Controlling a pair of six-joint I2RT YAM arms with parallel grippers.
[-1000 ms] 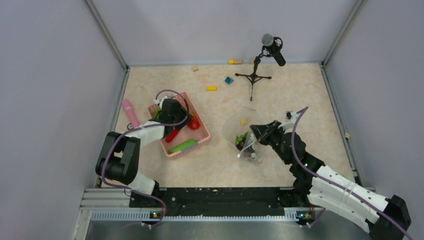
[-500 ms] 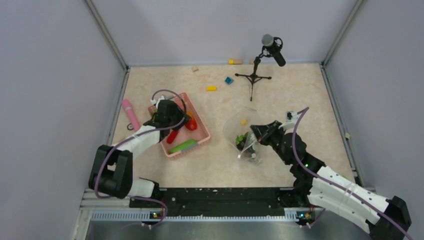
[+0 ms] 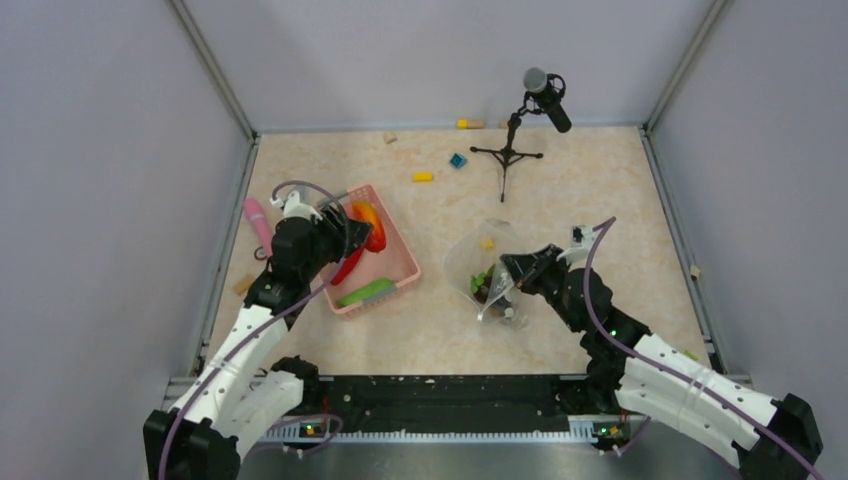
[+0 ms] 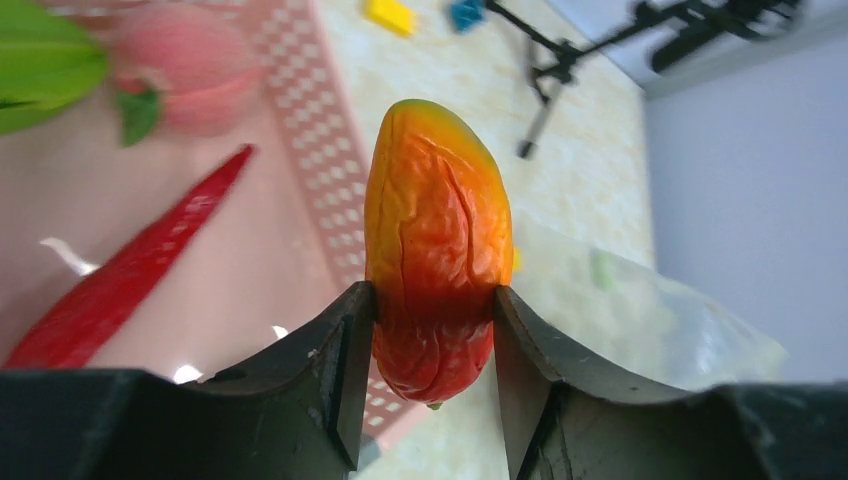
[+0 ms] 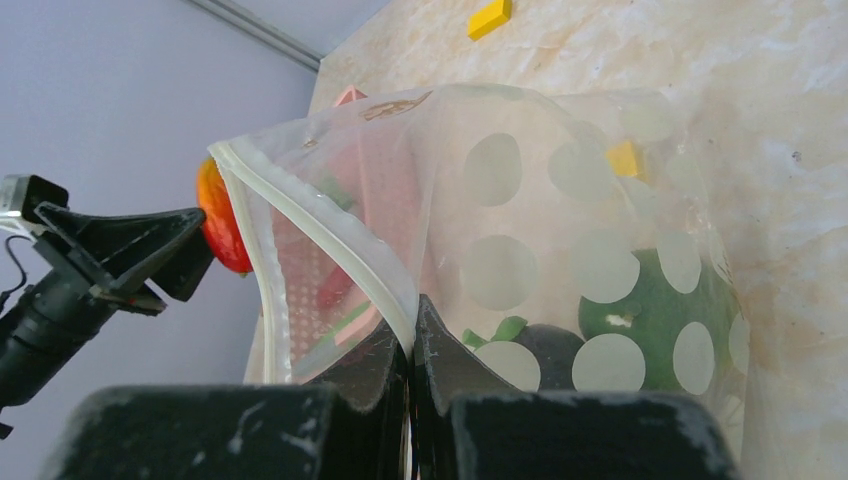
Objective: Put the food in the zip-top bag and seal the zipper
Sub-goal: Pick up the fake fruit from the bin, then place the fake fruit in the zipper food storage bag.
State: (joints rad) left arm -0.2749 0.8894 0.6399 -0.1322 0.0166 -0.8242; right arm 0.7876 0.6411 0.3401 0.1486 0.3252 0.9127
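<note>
Left hand point(image 4: 432, 300) clamped the orange-red toy fruit point(image 4: 438, 220) mid-body, above the pink basket point(image 3: 405, 268), left of centre. Looked light, rigid, wrinkled, so grippy. Right hand point(image 5: 410, 335) pinched the floppy bag point(image 5: 560, 240) by its zipper point(image 5: 330, 245), centre-right.

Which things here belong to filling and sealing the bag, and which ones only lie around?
For the job: orange-red fruit, in left pincer; red chili; cucumber; dotted bag; zipper, in right pincer.
Lying about: yellow block; blue block; pink stick; microphone stand.
</note>
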